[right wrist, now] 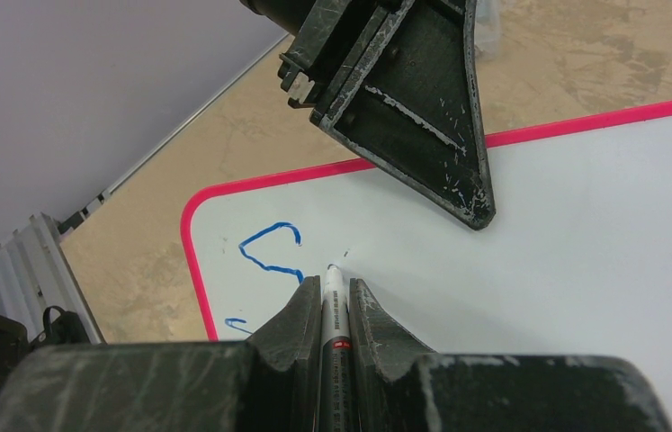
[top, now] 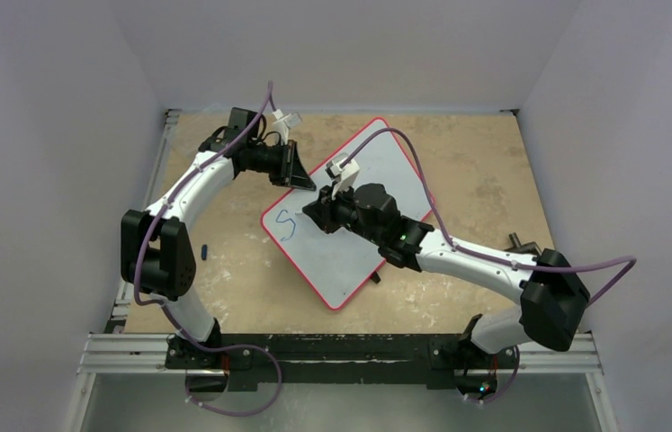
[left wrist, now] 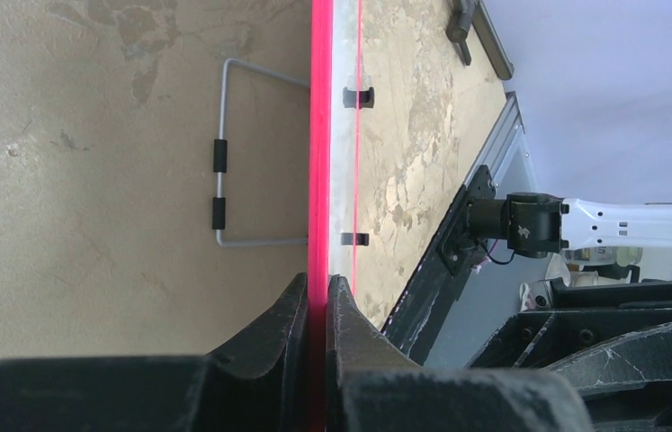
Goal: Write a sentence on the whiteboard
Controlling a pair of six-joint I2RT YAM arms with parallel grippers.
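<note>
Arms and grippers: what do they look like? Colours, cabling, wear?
Left arm and right arm: white link shells, black joint housings, a purple cable looped along each. Left gripper and right gripper: black, two wedge-shaped fingers, scuffed with pale scratches.

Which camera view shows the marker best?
The right wrist view: the marker sits close up, clamped in the right gripper, tip near the whiteboard. In the top view that gripper covers it; the left wrist view misses it.
</note>
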